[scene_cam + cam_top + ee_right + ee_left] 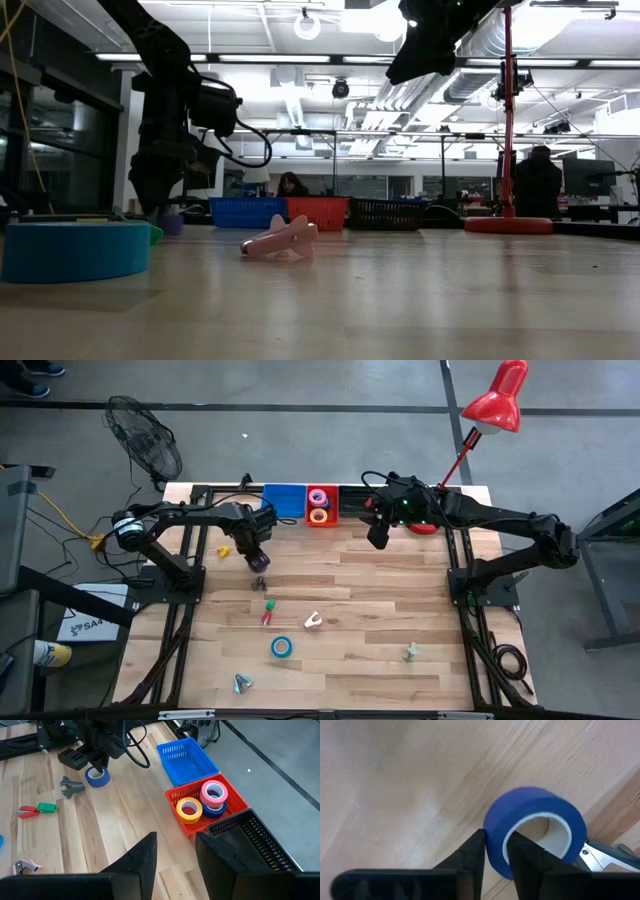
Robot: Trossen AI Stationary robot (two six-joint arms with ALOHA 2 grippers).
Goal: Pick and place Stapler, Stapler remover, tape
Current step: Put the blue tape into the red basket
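My left gripper [497, 855] points down at a blue tape roll [535, 830] lying at the table's far left [258, 563] and is shut on it. A grey staple remover [71, 786] lies just near of that roll. A second blue tape roll [281, 647] lies flat toward the near edge. A pink-white staple remover [313, 621] rests mid-table. Which small thing is the stapler I cannot tell. My right gripper [175, 855] hangs open, high above the far side of the table [378, 540], with nothing between its fingers. My left gripper pinches the blue roll's wall [496, 837], one finger [527, 857] inside the hollow centre and the other finger [470, 857] on the outside. The fingers come from above, pointing down. The roll lies flat on the table.
At the far edge stand a blue basket [185, 755], a red basket [175, 795] holding yellow, pink and blue tape rolls, and a black basket [260, 840]. Small red [27, 811] and green [46, 807] things lie mid-left; more staple removers [411, 651] [241, 681] lie near the front.
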